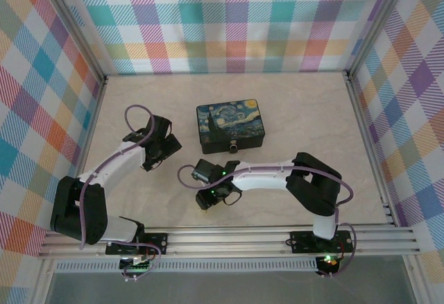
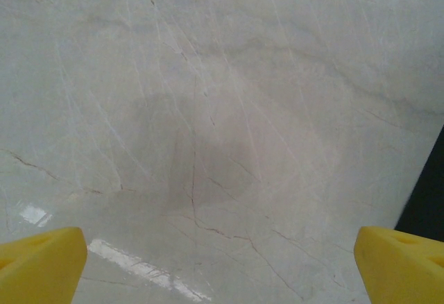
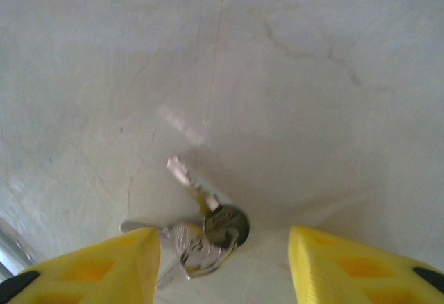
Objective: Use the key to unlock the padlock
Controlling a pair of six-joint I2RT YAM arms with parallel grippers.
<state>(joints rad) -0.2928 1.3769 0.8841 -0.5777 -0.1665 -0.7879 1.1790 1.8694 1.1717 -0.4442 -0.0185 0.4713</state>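
While hovering with right pincer half open, framed the key flat on the bench, on its ring, between the fingers. Looked light, stiff, slippery: best pinched at the bow. Held left pincer apart too. Probably spotted the padlock at the starry-night box front.

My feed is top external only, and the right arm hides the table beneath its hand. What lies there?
Observer: The key lies on the table, between the right hand's tips.
Operator: Is it gripped?
Observer: No, that hand is open, its fingers on either side.
Operator: And on the other side?
Observer: The left hand is open too, over bare table, holding nothing.
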